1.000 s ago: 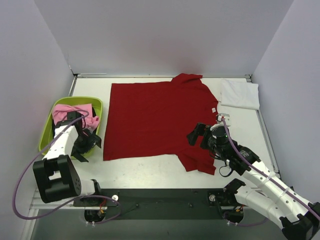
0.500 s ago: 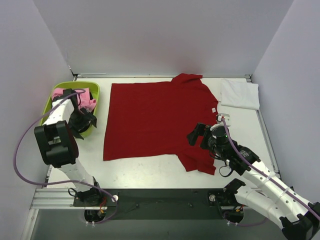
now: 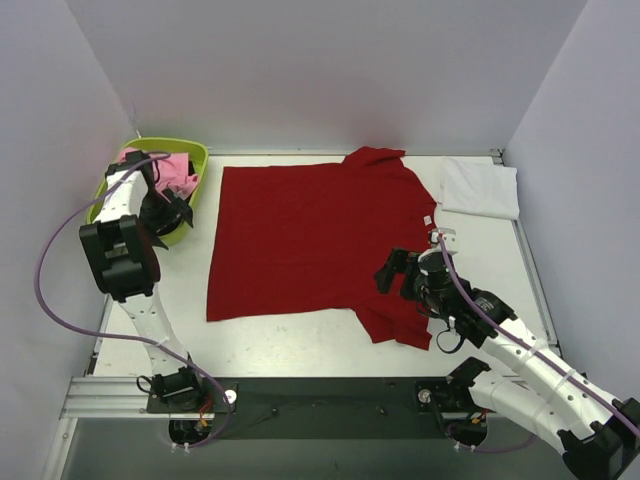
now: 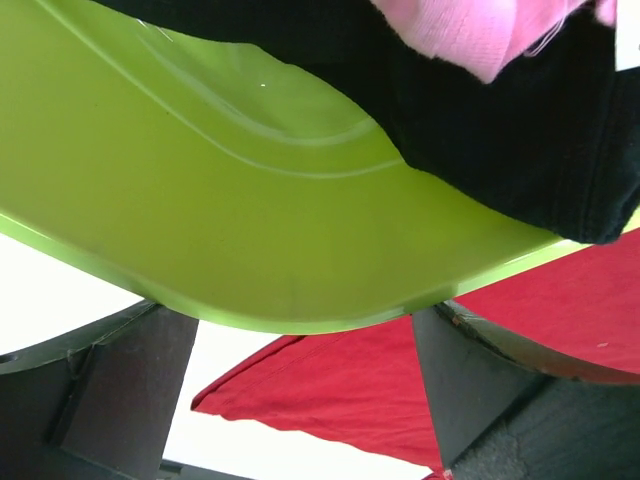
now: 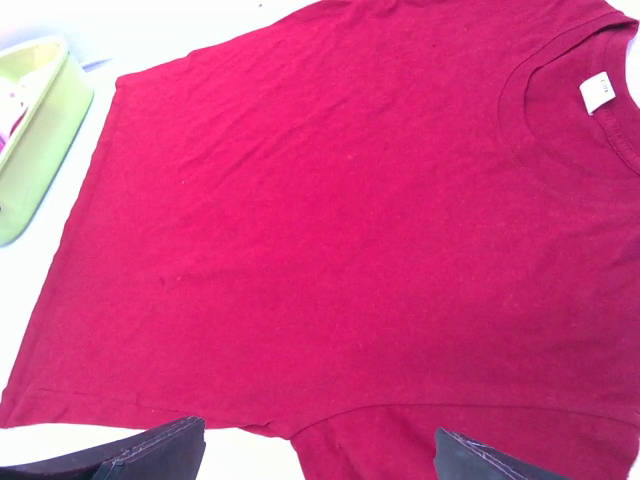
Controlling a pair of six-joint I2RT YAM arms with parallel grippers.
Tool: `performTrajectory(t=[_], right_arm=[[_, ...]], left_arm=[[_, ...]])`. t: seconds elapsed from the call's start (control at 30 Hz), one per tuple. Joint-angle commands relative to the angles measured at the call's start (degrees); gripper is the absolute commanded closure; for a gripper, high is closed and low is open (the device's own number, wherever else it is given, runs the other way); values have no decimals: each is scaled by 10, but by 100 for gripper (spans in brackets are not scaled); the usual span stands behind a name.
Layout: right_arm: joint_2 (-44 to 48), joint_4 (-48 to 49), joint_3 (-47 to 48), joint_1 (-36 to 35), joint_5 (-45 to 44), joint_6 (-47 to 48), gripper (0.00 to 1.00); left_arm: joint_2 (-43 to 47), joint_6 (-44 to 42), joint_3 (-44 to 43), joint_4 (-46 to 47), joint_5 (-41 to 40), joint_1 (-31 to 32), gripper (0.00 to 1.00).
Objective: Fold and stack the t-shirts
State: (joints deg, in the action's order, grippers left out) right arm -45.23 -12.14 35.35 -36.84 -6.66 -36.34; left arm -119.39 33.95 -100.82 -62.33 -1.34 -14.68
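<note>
Across the worktop (image 3: 290, 345) the red shirt (image 3: 310, 240) lies spread flat for folding, right fingers (image 5: 150, 455) wide over its near sleeve, left fingers (image 4: 120, 390) wide at the tub (image 3: 192, 156) with the pink shirt (image 3: 176, 168) and black shirt (image 4: 520, 130).

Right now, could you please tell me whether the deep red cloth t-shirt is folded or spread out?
Spread out. The deep red cloth t-shirt lies flat on the white table, full body, collar and both sleeves showing.

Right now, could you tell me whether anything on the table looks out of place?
Yes: the tub sits askew at the far left corner, seemingly overhanging the table edge, with a black shirt draped over its rim.
</note>
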Motion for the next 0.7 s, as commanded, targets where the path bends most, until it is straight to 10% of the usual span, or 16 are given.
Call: performTrajectory(t=[0.0,0.4,0.67], right_arm=[[-6,-17,26,-3,-21,9,0],[-11,-29,13,-7,-28,0,0],[-4,-39,19,-24,-46,-3,0]], left_arm=[[-77,12,-76,123,-32,-18,6],[-94,20,-229,142,75,-16,5],[31,47,-147,205,124,-11,2]])
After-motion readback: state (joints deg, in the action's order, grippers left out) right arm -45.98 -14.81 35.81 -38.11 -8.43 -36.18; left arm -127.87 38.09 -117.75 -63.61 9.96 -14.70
